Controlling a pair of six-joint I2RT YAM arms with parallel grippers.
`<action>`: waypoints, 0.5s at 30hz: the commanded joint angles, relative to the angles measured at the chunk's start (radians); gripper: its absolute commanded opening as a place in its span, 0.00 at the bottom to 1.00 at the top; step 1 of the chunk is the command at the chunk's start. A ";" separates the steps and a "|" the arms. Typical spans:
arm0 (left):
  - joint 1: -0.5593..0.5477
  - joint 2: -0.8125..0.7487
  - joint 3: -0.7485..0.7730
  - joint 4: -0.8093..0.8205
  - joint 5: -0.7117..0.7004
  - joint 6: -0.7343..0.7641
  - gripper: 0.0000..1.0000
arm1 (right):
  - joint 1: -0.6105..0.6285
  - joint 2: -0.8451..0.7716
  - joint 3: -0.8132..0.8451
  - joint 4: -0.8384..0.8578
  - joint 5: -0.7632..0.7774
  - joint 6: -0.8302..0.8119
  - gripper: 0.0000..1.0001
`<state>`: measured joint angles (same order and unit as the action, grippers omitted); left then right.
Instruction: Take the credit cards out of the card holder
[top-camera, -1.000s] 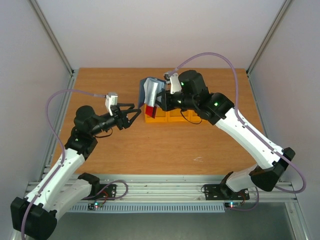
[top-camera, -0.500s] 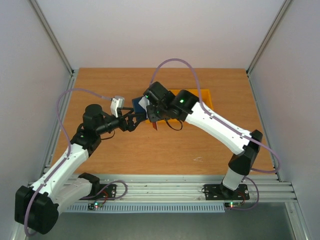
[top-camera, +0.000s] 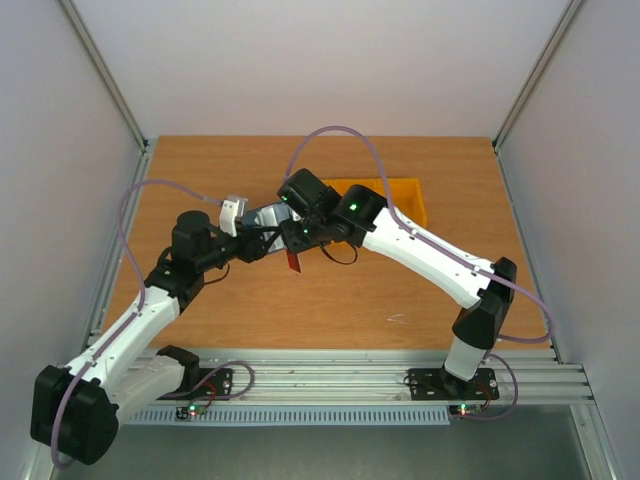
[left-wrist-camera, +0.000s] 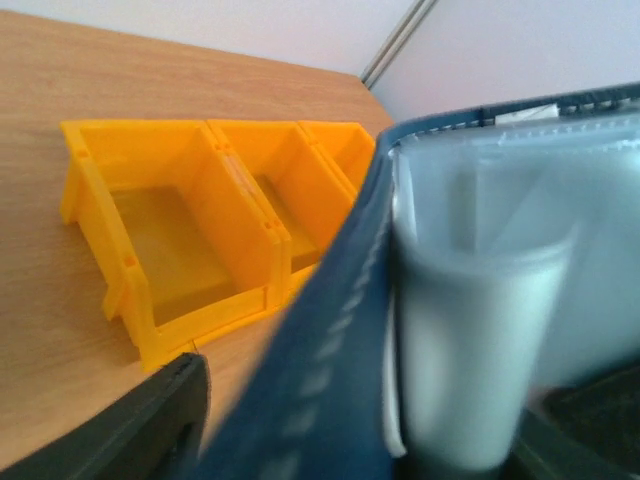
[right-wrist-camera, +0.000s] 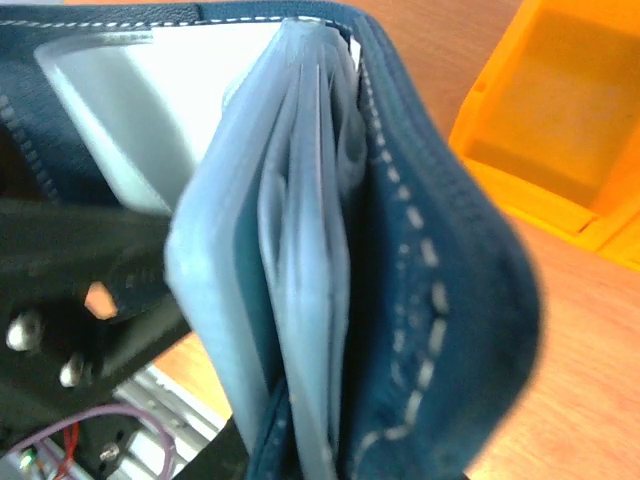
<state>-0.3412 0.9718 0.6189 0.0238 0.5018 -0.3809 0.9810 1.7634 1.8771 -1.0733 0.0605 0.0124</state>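
My right gripper (top-camera: 301, 228) is shut on the dark navy card holder (top-camera: 266, 216), holding it up above the table's middle. The holder gapes open, showing its blue-grey inside and clear sleeves (right-wrist-camera: 300, 260). A red credit card (top-camera: 293, 262) sticks out of its lower edge. My left gripper (top-camera: 263, 243) has come in from the left and is open. The holder's navy cover (left-wrist-camera: 330, 340) and sleeves stand between its jaws. A strip of table shows between the left finger (left-wrist-camera: 150, 430) and the cover. No black or blue card is in view.
A row of orange plastic bins (top-camera: 392, 197) stands behind the holder toward the back right; the bins (left-wrist-camera: 190, 240) hold nothing I can see. Grey walls and slanted metal posts close in the table's left and right sides.
My right arm carried the holder left and nearer, away from the bins. The left gripper closed in around it, its jaws widening and then narrowing. The red card now hangs lower.
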 joint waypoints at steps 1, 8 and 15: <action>0.009 -0.019 -0.018 0.010 0.012 0.013 0.49 | -0.033 -0.108 -0.075 0.098 -0.158 -0.038 0.01; 0.011 0.018 -0.025 0.181 0.214 -0.047 0.01 | -0.136 -0.146 -0.151 0.167 -0.426 -0.046 0.01; 0.021 0.141 -0.033 0.371 0.199 -0.307 0.00 | -0.275 -0.123 -0.213 0.253 -0.613 -0.023 0.08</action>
<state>-0.3290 1.0382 0.6067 0.2081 0.6857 -0.5037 0.7673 1.6482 1.6844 -0.9207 -0.3897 -0.0273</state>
